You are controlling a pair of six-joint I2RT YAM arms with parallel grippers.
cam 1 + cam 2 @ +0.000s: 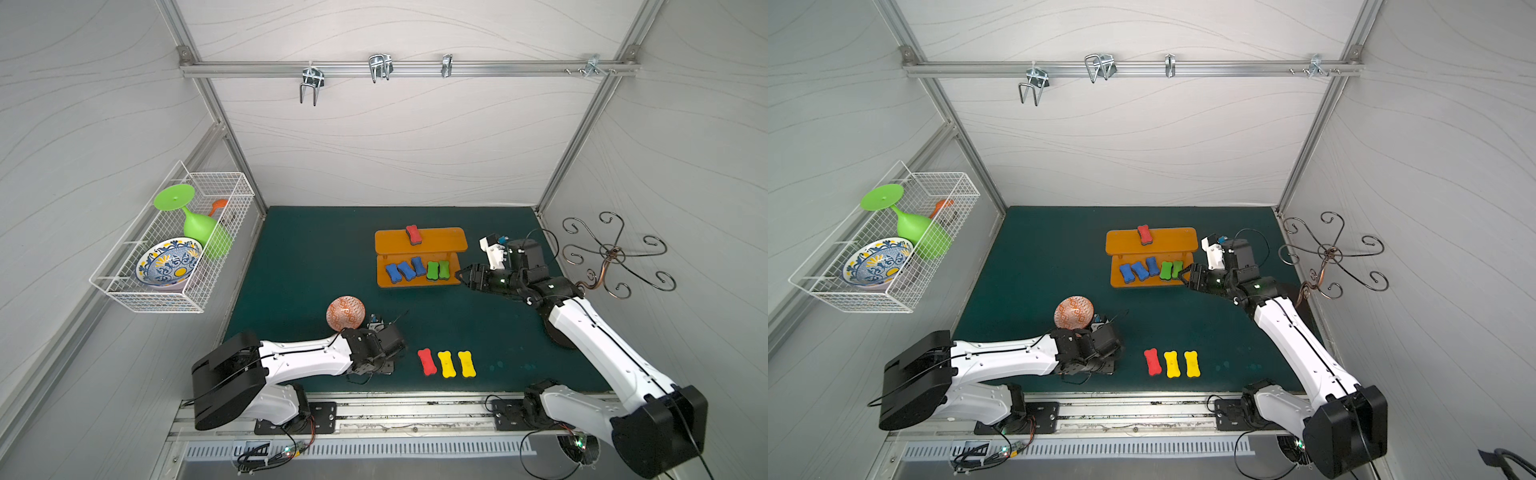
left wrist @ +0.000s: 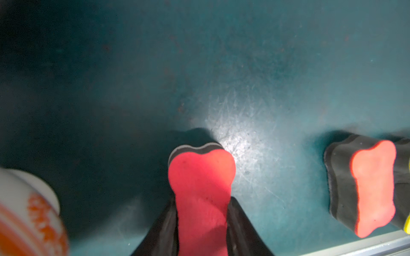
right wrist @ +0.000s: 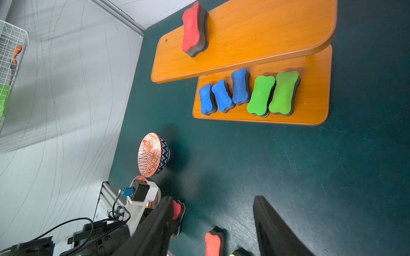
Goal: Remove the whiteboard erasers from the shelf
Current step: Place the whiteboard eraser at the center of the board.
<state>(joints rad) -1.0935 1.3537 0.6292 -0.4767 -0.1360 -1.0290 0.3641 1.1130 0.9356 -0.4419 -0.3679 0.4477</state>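
left gripper point(image 2: 202, 199) flanks red eraser point(image 2: 200, 177); right gripper point(image 3: 213, 197) parted

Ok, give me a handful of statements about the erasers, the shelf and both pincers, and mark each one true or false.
1. The shelf carries a single red eraser on its top tier. True.
2. Its lower tier is bare. False: three blue erasers and two green erasers sit there.
3. The right pincer is clamped on a green eraser. False: it stands open and empty beside the end of the lower tier.
4. Two yellow erasers lie on the mat. True.
5. The left pincer has a second red eraser between its fingers. True.
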